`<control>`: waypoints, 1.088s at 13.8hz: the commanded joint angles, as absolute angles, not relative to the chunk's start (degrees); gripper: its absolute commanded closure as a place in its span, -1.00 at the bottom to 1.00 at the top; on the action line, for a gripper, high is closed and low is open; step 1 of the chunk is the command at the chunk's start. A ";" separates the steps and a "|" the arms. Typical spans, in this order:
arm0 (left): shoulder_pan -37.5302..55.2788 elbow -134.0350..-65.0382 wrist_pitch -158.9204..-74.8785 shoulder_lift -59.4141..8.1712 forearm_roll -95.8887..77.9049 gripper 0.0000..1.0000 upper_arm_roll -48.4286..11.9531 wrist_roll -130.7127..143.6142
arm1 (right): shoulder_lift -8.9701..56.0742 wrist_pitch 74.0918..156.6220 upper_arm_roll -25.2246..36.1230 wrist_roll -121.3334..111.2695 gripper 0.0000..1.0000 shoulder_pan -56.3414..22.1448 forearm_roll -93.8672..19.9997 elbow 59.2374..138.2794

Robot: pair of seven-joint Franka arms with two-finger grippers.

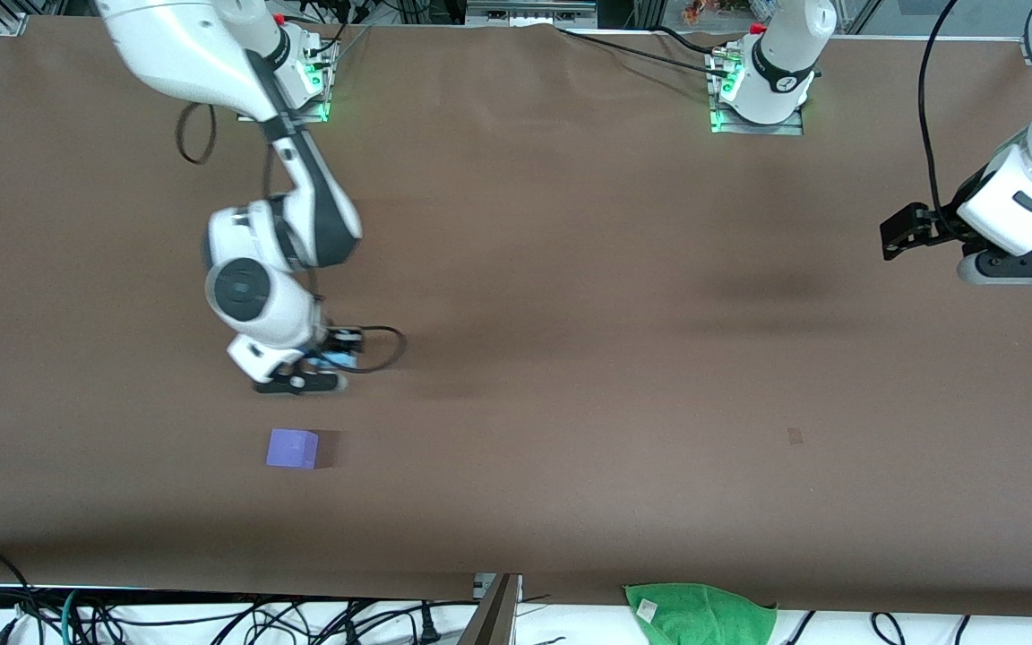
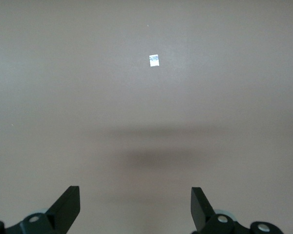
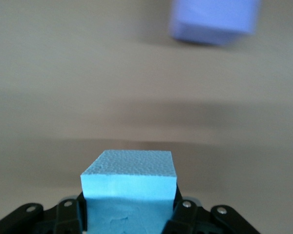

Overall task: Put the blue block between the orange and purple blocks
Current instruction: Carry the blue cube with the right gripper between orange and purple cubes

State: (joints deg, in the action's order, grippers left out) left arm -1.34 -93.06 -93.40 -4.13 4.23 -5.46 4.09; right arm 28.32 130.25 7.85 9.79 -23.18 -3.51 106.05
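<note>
Right wrist view: right gripper (image 3: 129, 214) closed on the blue block (image 3: 129, 181).
Purple block (image 1: 292, 448): on the tabletop, toward the front edge.
Orange block: not visible.
Left gripper (image 2: 135, 204): waiting, fingers apart, empty.
Progress: block grasped; placing remains.

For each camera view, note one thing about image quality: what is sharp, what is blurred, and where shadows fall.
Front view: even light, the purple block sharp, its shadow cast toward the left arm's end of the table. Right wrist view: the blue block in the right gripper is crisp, while the purple block and the table are smeared. Left wrist view: soft dark shadow bands on the table past the open left gripper.
</note>
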 commanded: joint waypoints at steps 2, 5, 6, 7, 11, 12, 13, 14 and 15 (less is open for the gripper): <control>-1.76 -91.58 -93.08 -5.62 3.69 -1.00 -5.45 3.34 | 20.48 140.87 7.12 7.03 0.64 -21.80 -4.04 122.94; -1.84 -91.49 -93.25 -6.15 3.08 -1.00 -5.27 3.52 | 21.79 145.18 7.03 7.29 0.57 -21.62 -4.04 124.45; -1.93 -91.41 -93.25 -6.15 2.90 -1.00 -5.36 3.69 | 22.06 145.46 7.03 7.56 0.57 -21.62 -4.13 124.28; -1.93 -91.15 -93.25 -6.33 3.07 -1.00 -5.27 3.87 | 22.15 145.46 7.03 7.47 0.56 -21.62 -5.96 124.10; -1.40 -89.39 -92.73 -7.56 3.78 -1.00 -5.54 3.43 | 23.29 146.34 6.94 6.77 0.14 -21.36 -7.73 123.14; -2.02 -89.21 -92.64 -7.56 3.26 -1.00 -5.36 3.17 | 23.55 146.34 6.94 6.68 -0.22 -21.36 -7.73 123.05; -2.98 -89.12 -92.64 -7.65 2.99 -1.00 -5.36 3.08 | 23.64 146.42 6.94 6.77 -0.49 -21.44 -8.08 123.05; -2.81 -89.21 -92.64 -7.73 2.99 -1.00 -5.54 3.16 | 23.64 146.51 6.94 6.68 -0.82 -21.45 -8.78 123.05; -2.64 -89.21 -92.46 -8.00 3.08 -1.00 -5.62 3.25 | 23.56 146.51 7.03 6.68 -0.97 -21.45 -8.96 123.05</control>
State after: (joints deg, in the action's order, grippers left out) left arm -2.15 -91.23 -93.48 -6.65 4.23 -5.27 4.11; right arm 23.53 145.71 7.16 7.63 -21.60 -7.17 123.01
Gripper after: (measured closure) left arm 0.000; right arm 0.304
